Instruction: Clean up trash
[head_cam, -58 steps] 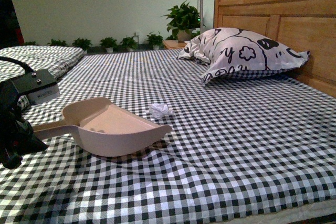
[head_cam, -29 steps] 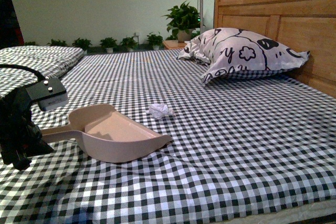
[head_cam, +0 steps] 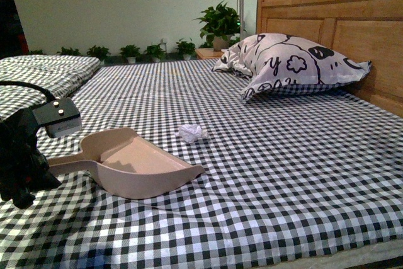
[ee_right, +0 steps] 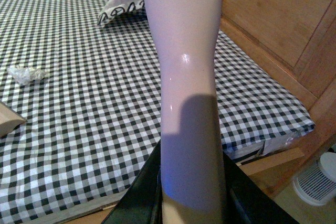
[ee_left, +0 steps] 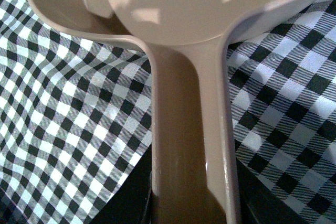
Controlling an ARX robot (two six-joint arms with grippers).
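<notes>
The trash [head_cam: 191,133], a small crumpled white paper wad, lies on the checked bedsheet just beyond the mouth of the beige dustpan [head_cam: 135,165]. My left gripper [head_cam: 39,171] is at the front left, shut on the dustpan's handle, and the pan rests on the sheet. The left wrist view shows the dustpan [ee_left: 184,3] with its handle running down into my left gripper [ee_left: 191,205]. My right gripper [ee_right: 191,195] is shut on the pale brush handle [ee_right: 184,51]; the brush head is out of view. The trash [ee_right: 25,73] appears far off in that view. The right arm is outside the front view.
A black-and-white patterned pillow [head_cam: 289,61] leans against the wooden headboard [head_cam: 334,11] at the back right. Potted plants [head_cam: 220,23] line the far wall. A second checked mattress [head_cam: 44,70] lies at the left. The bed's edge and a white floor appliance [ee_right: 317,182] are below my right arm.
My left gripper and the dustpan have shifted slightly right and settled lower on the sheet. The trash has not moved.
</notes>
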